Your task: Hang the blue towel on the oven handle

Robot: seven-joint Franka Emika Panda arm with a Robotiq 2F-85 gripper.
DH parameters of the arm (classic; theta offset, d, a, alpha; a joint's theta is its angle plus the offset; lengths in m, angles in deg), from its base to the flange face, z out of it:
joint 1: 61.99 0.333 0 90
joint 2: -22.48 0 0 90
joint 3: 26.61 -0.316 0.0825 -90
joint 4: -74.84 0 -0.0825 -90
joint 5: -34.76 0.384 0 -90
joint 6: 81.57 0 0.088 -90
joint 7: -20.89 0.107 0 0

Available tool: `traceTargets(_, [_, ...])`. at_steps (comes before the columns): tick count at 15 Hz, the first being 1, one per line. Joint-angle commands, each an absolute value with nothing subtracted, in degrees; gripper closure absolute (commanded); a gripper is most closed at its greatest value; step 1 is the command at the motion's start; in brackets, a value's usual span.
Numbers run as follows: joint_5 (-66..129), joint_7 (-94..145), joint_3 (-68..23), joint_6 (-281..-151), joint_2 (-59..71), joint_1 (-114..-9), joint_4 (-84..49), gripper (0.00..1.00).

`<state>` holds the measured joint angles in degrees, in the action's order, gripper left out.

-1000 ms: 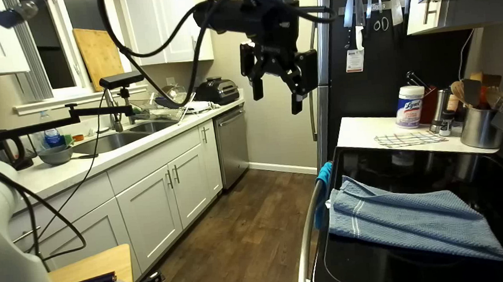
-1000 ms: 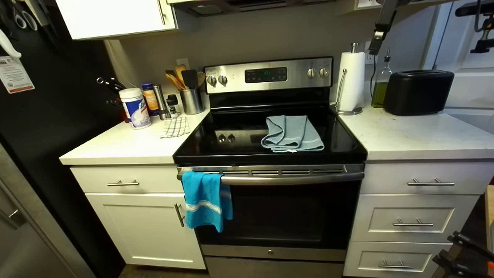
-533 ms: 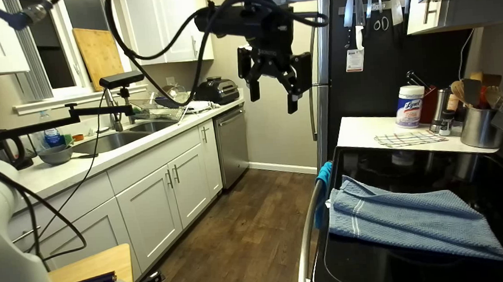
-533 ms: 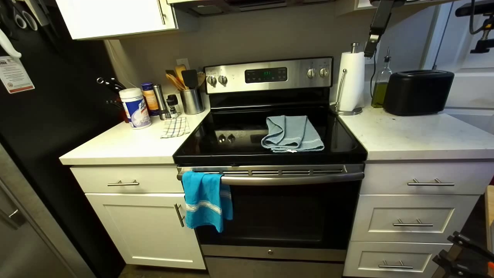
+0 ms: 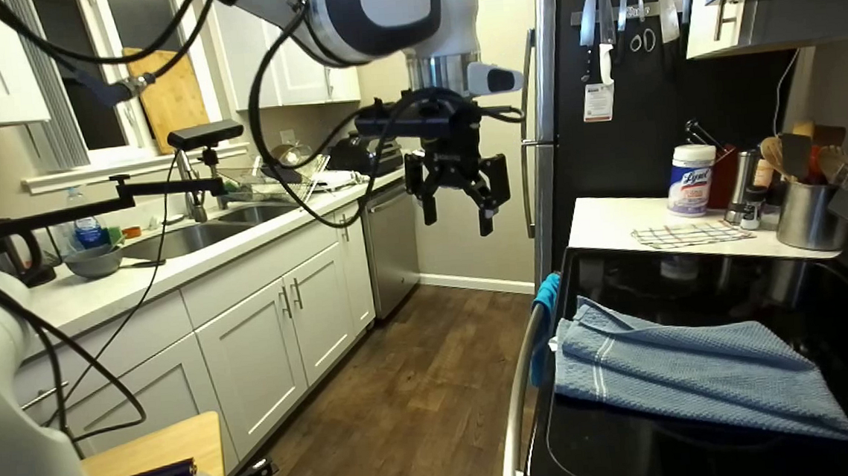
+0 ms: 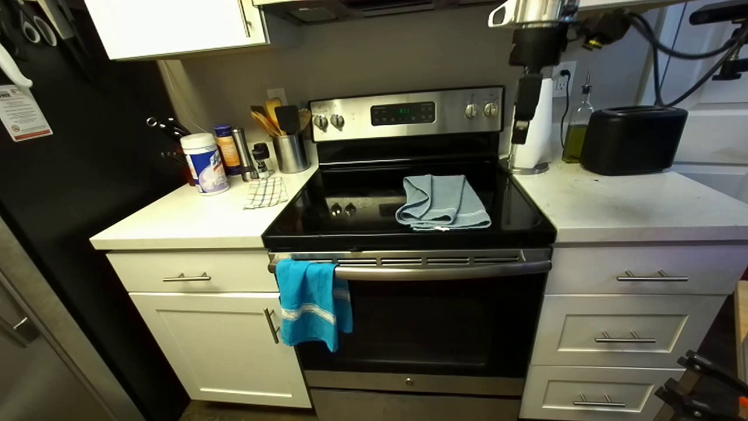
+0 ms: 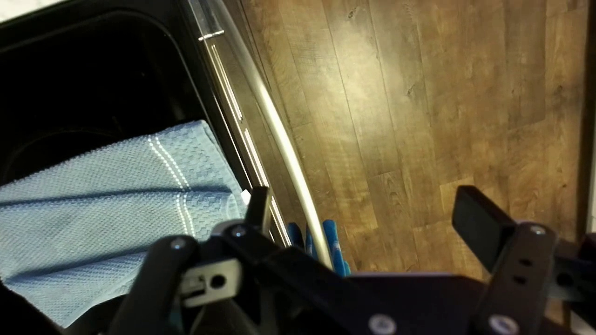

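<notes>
1. The claw [image 5: 458, 218] hangs in the air, spread apart, holding nothing.
2. The oven handle [image 5: 517, 411] has a bright blue cloth [image 5: 545, 297] on it.
3. The blue towel [image 5: 695, 376] lies folded on the stove [image 5: 618, 452]. Reaching seems the step now; next, get over it and pinch.

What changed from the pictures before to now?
The robot arm moved down in both exterior views, jaws open. It grabbed nothing and let nothing go. In an exterior view it now partly hides the paper roll. The folded towel on the stove and the bright blue towel on the oven handle stayed put.
</notes>
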<state>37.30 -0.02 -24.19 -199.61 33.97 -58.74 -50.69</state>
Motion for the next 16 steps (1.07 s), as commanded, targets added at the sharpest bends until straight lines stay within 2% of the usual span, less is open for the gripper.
traceTargets(1, [31.3,5.3,-27.2,-207.4,28.0,-58.9,-52.1,0.0])
traceTargets(7, [20.9,14.4,-28.2,-215.9,19.1,-58.9,-51.5,0.0])
traceTargets(16, [3.3,25.1,-27.6,-218.8,15.7,-58.1,-49.6,0.0])
